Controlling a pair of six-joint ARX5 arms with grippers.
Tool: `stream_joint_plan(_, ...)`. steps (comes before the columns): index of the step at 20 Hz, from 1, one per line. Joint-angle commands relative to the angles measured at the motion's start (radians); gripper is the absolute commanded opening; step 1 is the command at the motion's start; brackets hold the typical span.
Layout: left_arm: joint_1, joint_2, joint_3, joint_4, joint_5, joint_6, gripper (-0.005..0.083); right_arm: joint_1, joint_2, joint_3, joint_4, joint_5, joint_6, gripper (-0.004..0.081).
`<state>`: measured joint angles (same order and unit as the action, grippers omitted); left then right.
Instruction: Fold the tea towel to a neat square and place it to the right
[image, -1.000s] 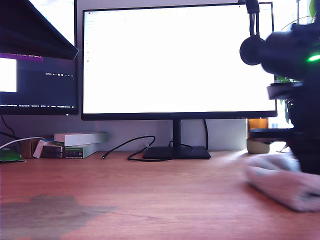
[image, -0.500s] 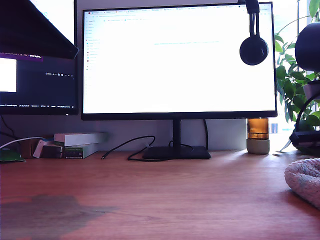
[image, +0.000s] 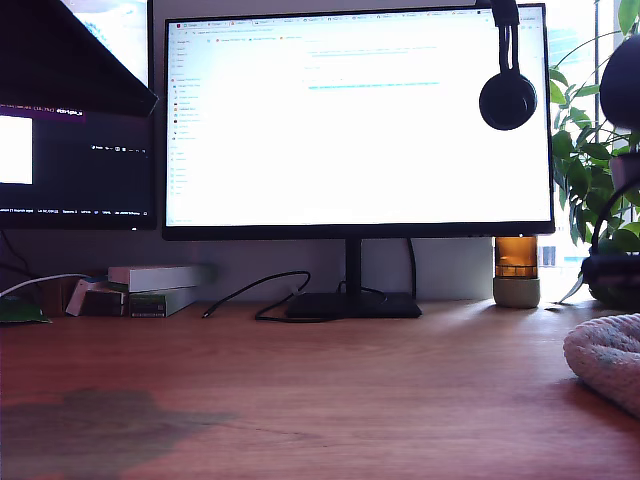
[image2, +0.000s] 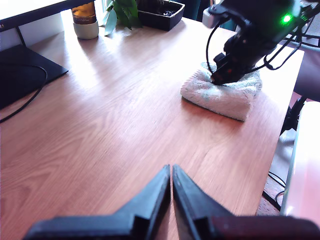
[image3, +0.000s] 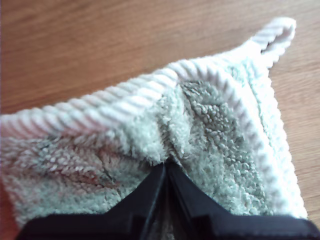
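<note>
The tea towel (image2: 223, 92) lies folded into a thick pale pad with mint-green patches on the wooden desk (image2: 115, 125). In the exterior view the tea towel (image: 608, 360) sits at the right edge, partly cut off. My second gripper (image3: 165, 167) is shut, its tips pressed down into the towel's fluffy top just inside the corded hem (image3: 125, 102). No cloth shows between its fingers. The first wrist view shows that second gripper (image2: 218, 78) on the towel, a green light on its arm. My first gripper (image2: 171, 171) is shut and empty, hovering over bare desk well short of the towel.
A large monitor (image: 358, 120) on a stand (image: 352, 303), a second screen (image: 75, 160), hanging headphones (image: 507, 98), an amber jar (image: 516, 270), a plant (image: 585, 170), boxes (image: 158, 288) and cables (image: 255, 295) line the back. The desk's edge (image2: 280, 125) runs just past the towel.
The dark arm that blurred across the exterior view's right side has drawn back to that edge. The towel, smeared a second ago, now lies still and sharp there.
</note>
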<state>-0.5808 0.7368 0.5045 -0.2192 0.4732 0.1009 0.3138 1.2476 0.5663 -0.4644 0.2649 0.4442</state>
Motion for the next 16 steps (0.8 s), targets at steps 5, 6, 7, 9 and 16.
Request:
stream_joint_plan(5,-0.002,0.002,-0.008,0.010,-0.016,0.003,-0.0023,-0.006,-0.158,0.038,-0.091,-0.005,-0.018,-0.0012)
stream_joint_plan(6,-0.002,0.002,-0.008,0.011,-0.028,0.003,-0.0023,-0.006,-0.187,0.040,-0.086,-0.005,-0.044,-0.0012)
stream_joint_plan(7,-0.002,0.002,-0.008,0.011,-0.038,0.003,-0.0023,0.000,-0.212,0.044,-0.102,-0.022,-0.125,-0.0012)
stream_joint_plan(9,-0.002,0.002,-0.008,0.011,-0.060,-0.008,-0.0023,0.013,-0.246,0.047,-0.164,-0.081,-0.232,-0.0012)
stream_joint_plan(16,0.024,0.003,-0.008,0.099,-0.174,-0.014,-0.0023,-0.029,-0.253,0.047,0.242,-0.218,-0.403,-0.0012)
